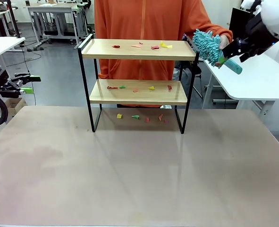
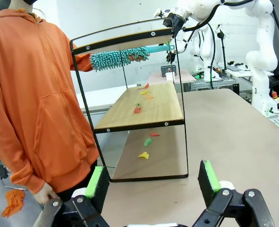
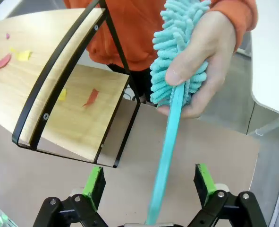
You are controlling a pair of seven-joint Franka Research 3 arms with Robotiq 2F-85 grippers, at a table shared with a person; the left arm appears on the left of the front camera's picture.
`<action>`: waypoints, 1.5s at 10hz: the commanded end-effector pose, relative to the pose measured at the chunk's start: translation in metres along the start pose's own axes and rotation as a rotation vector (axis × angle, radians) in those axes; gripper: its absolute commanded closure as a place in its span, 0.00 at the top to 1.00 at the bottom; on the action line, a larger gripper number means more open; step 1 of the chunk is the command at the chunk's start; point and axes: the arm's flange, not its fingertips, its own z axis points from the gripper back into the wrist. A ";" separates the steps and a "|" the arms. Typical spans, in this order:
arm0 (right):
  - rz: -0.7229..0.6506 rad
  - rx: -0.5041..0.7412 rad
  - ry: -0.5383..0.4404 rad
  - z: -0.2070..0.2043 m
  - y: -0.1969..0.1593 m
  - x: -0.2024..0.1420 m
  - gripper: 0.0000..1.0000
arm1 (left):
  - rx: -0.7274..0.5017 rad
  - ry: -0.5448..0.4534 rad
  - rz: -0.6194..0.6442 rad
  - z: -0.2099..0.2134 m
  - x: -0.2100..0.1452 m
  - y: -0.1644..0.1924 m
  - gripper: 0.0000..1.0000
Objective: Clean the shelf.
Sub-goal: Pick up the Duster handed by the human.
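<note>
Right gripper (image 3: 149, 172), bottom centre, jaws spread astride the duster (image 3: 179, 52) handle (a hand (image 3: 210, 61) grips its head); left gripper (image 2: 152, 177) spread too; shelf (image 3: 45, 33) upper left.

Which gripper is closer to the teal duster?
The right. The right gripper has the handle of the duster between its open fingers, the person's hand holding the fluffy head. The left gripper hangs far off, beyond the shelf's other side.
</note>
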 end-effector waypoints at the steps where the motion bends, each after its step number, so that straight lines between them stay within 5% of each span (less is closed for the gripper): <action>1: -0.015 0.000 -0.029 0.013 -0.003 0.003 1.00 | -0.009 0.009 0.001 -0.002 0.003 -0.002 1.00; 6: -0.062 -0.156 -0.015 -0.019 0.014 -0.002 1.00 | -0.009 0.009 0.001 -0.002 0.003 -0.002 1.00; 15: -0.050 -0.194 0.032 -0.014 0.010 0.004 1.00 | -0.009 0.009 0.001 -0.002 0.003 -0.002 1.00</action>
